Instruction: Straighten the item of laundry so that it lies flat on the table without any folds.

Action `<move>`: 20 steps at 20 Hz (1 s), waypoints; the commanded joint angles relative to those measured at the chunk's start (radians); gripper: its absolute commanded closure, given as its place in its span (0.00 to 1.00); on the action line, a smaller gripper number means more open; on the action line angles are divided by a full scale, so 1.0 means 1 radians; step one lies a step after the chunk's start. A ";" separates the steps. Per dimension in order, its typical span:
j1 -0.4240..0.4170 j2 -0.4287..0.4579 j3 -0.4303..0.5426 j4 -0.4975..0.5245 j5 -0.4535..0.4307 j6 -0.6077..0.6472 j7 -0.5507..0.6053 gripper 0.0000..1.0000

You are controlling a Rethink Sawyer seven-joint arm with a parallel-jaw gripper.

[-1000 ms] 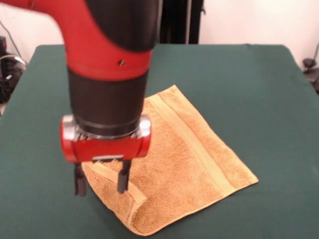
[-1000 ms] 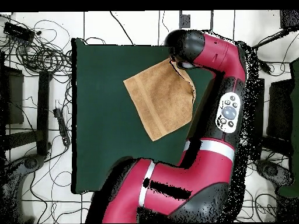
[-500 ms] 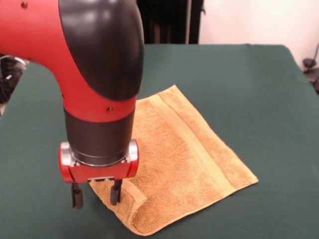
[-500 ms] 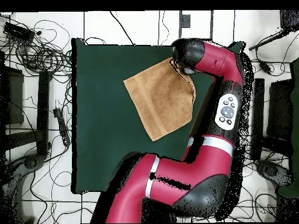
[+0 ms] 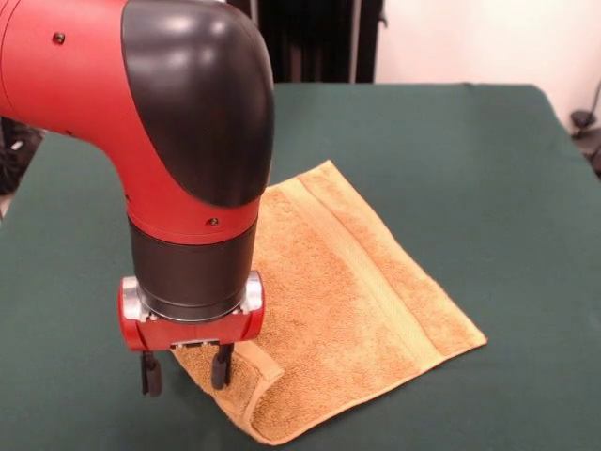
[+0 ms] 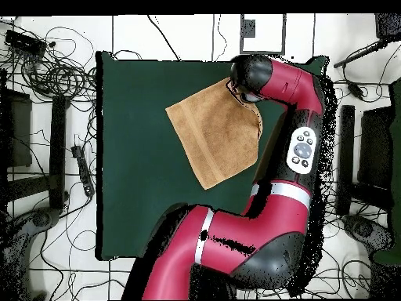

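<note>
Now, in the front view I see the towel (image 5: 343,310) lying on the table (image 5: 470,150), toward the near edge and a little left of middle, turned like a diamond. It is golden-orange terry with a nubby pile, and a smoother ribbed band runs along its upper right side. Most of it lies flat, but the near left corner is folded over onto itself, showing a hemmed edge. I can read no writing on it. My gripper (image 5: 183,371) stands over that folded corner with its two dark fingers apart: one finger on the felt just left of the cloth, the other on the towel's edge, so the jaws are spread and grasp nothing. The table is dark green and felt-like. In the overhead view the towel (image 6: 215,133) sits near the table's (image 6: 133,157) top edge, a tan four-sided shape set askew, and the arm (image 6: 290,86) covers its upper right corner and hides the gripper.
</note>
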 commanded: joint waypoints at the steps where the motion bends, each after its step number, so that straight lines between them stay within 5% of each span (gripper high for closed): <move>1: 0.027 -0.045 0.123 0.084 -0.008 0.033 0.000 0.00; 20: 0.037 -0.135 0.111 0.120 0.007 0.191 0.050 0.00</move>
